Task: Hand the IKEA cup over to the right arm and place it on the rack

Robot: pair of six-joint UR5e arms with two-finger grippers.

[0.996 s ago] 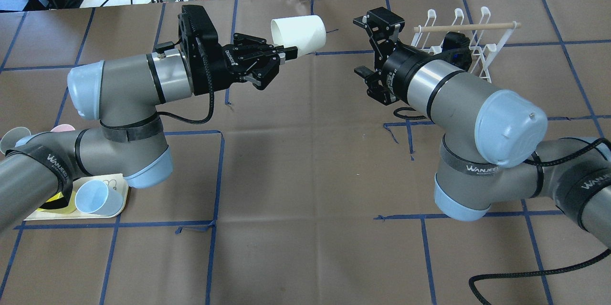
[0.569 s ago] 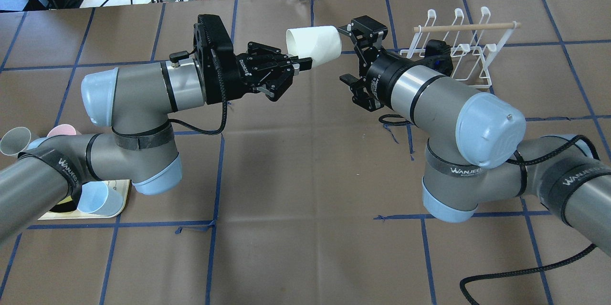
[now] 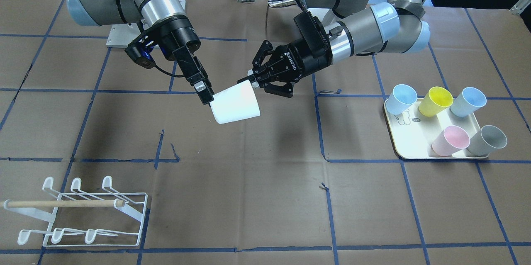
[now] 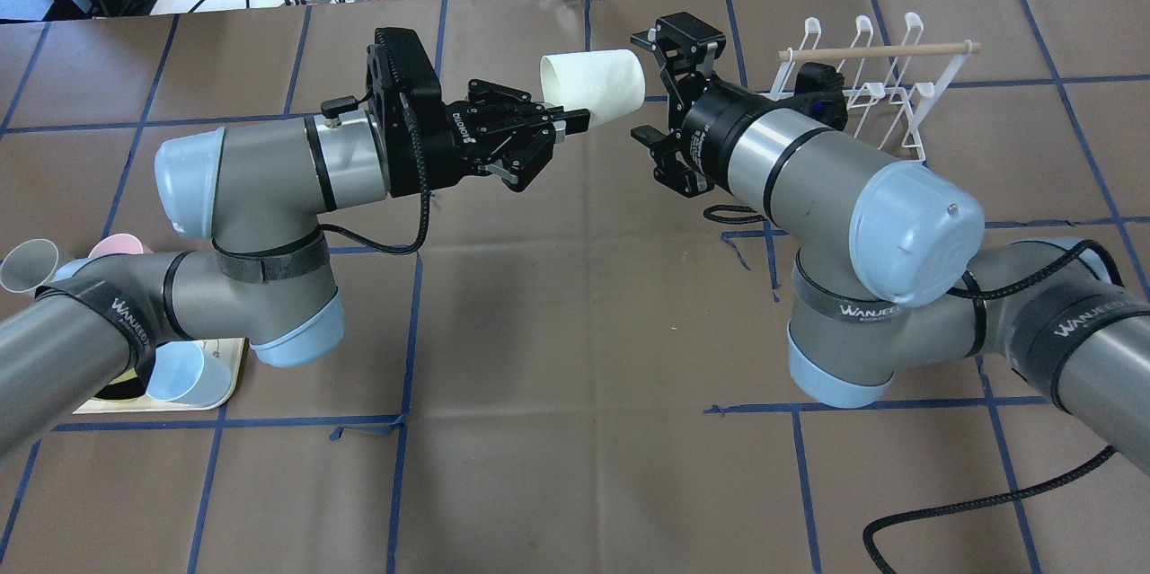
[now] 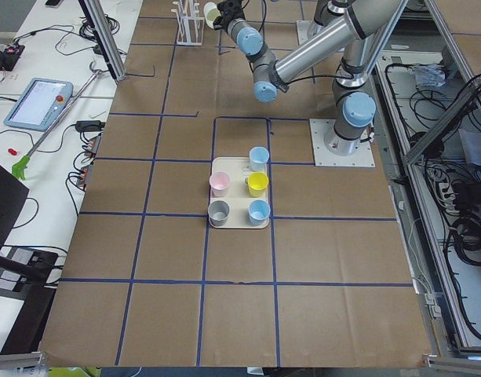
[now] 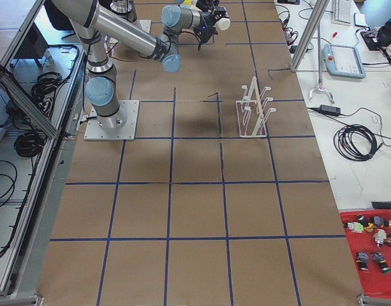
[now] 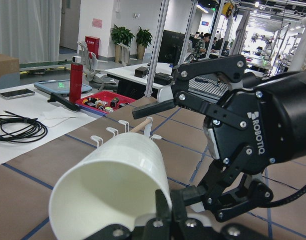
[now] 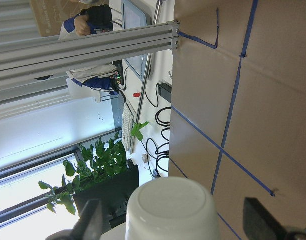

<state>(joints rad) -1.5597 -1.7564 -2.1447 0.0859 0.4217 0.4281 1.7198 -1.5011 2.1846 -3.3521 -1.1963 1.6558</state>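
The IKEA cup [image 4: 593, 87] hangs on its side above the table, rim pinched by the left gripper [image 4: 564, 118]; its long axis points base-first at the right gripper [image 4: 659, 87] — 2 fingers spread wide, the base just at their gap.

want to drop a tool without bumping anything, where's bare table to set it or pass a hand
Bare: the wide table stretch between the rack and the tray, on the operators' side. Crowded: where left claw and right claw meet at the white cup; the tray holds five cups.
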